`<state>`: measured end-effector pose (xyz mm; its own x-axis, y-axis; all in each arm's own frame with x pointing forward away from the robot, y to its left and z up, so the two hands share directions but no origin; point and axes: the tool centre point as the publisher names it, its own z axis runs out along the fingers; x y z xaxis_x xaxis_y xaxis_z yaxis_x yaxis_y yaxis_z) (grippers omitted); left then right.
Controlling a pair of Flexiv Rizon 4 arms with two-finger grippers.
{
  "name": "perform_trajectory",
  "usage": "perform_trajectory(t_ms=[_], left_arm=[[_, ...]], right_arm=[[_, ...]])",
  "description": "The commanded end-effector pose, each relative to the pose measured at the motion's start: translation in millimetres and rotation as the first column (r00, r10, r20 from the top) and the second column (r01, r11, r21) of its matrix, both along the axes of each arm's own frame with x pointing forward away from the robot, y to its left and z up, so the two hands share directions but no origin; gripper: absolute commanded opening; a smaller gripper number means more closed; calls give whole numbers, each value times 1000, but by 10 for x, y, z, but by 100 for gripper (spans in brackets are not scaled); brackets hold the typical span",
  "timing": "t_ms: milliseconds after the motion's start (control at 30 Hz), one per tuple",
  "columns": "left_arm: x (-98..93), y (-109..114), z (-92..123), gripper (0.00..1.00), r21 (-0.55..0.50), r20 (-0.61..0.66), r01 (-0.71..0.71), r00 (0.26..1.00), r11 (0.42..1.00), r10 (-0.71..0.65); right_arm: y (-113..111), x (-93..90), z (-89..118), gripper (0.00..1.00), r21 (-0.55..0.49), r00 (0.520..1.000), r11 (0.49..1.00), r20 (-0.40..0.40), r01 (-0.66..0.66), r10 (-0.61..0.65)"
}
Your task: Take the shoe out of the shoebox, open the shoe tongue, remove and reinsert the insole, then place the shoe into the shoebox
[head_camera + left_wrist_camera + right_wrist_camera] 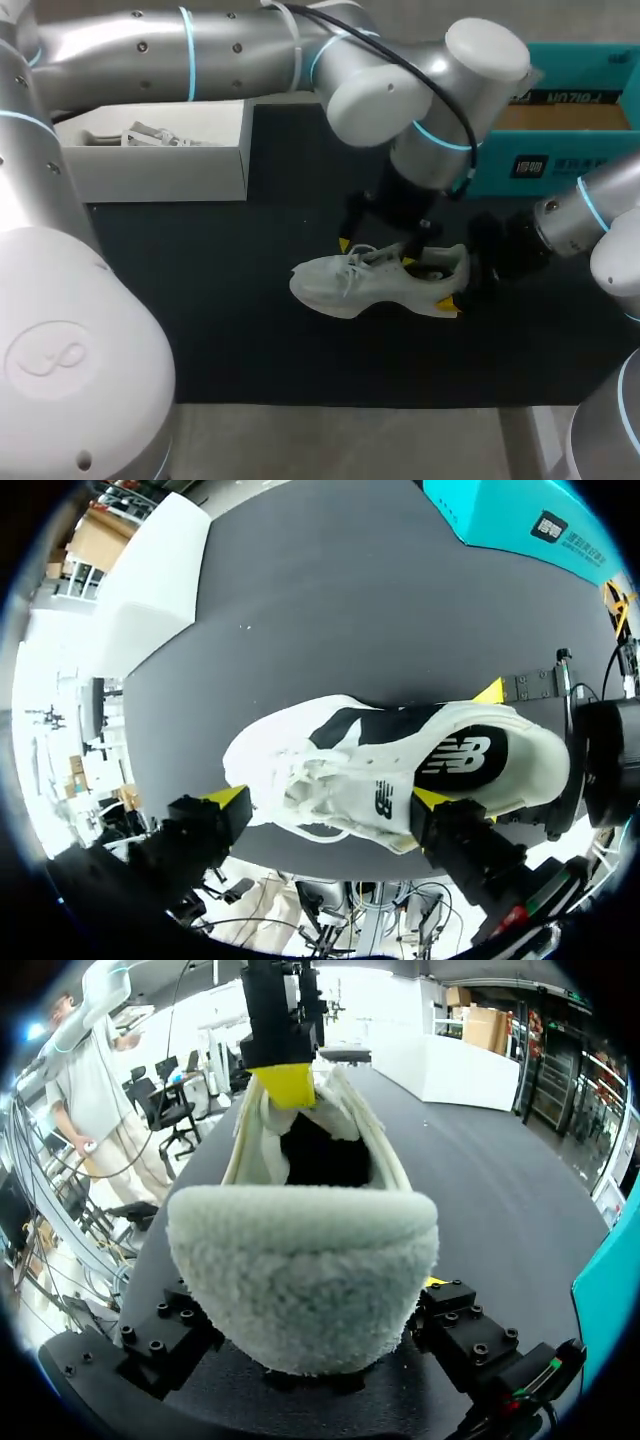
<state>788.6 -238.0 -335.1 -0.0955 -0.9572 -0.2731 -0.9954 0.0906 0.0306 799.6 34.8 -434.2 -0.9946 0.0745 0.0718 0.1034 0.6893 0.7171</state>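
At the far left of the black table mat (250, 330) stands an open white shoebox (160, 175). Something pale lies inside it, perhaps paper or a second shoe, too small to make out. My left arm (230, 50) runs across the far side of the table from left to right, covering the mat behind it and the left end of a teal box (560, 170) at the far right.

In the middle the sneaker (375, 285) stands upright on the mat, out of both boxes, with its toe to the left and its heel to the right. The left gripper (377, 253) hangs directly over it, spread wide and clasping nothing. In the left wrist view the laces and tongue (310, 795) lie between its fingers. One yellow tip (228, 796) sits towards the toe end and the other (430, 800) at the edge of the shoe's opening. The black insole (470, 755) shows in the heel, while its front part is hidden under the tongue.

To the right, the right gripper (462, 280) is clamped on the heel from both sides. In its own wrist view the fleecy heel (300, 1270) fills the space between its two black fingers (465, 1335). It hides nearly all of their yellow tips and most of the shoe beyond. The left arm's yellow tip (285, 1085) shows against the tongue at the far end of the opening. The right arm (600, 215) is cut off at the table's right edge.
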Motion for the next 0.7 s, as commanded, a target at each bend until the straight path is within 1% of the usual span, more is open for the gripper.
perform_trajectory(t_ms=[33,67,100,167,200,267,300,367,500,700], left_arm=[[-46,110,79,58,-35,2,-31,1000,999,31],[-53,106,78,51,-37,0,-36,999,999,36],[-61,100,74,48,-41,-3,-42,999,998,41],[-71,77,51,37,-64,-22,-56,998,996,54],[-73,69,44,33,-82,-37,-64,997,995,61],[-76,48,34,20,-103,-55,-65,997,993,59],[-82,30,34,8,-106,-57,-65,997,992,59],[-98,-1,44,0,-124,-69,-57,996,991,49],[-122,-25,66,0,-171,-95,-62,994,983,46],[-138,36,151,0,-234,-124,-72,991,969,44]], right_arm=[[30,12,-56,0,-1,1000,1000,1,2,-2],[30,12,-56,0,-1,1000,1000,1,2,-2],[30,12,-56,0,-1,1000,1000,1,2,-2],[30,12,-56,0,-1,1000,1000,1,2,-2],[30,12,-56,0,-1,1000,1000,1,2,-2],[30,12,-56,0,-1,1000,1000,1,2,-2],[30,12,-56,0,-1,1000,1000,1,2,-2],[30,12,-56,0,-1,1000,1000,1,2,-2],[30,12,-56,0,-1,1000,1000,1,2,-2],[30,12,-56,0,-1,1000,1000,1,2,-2]])
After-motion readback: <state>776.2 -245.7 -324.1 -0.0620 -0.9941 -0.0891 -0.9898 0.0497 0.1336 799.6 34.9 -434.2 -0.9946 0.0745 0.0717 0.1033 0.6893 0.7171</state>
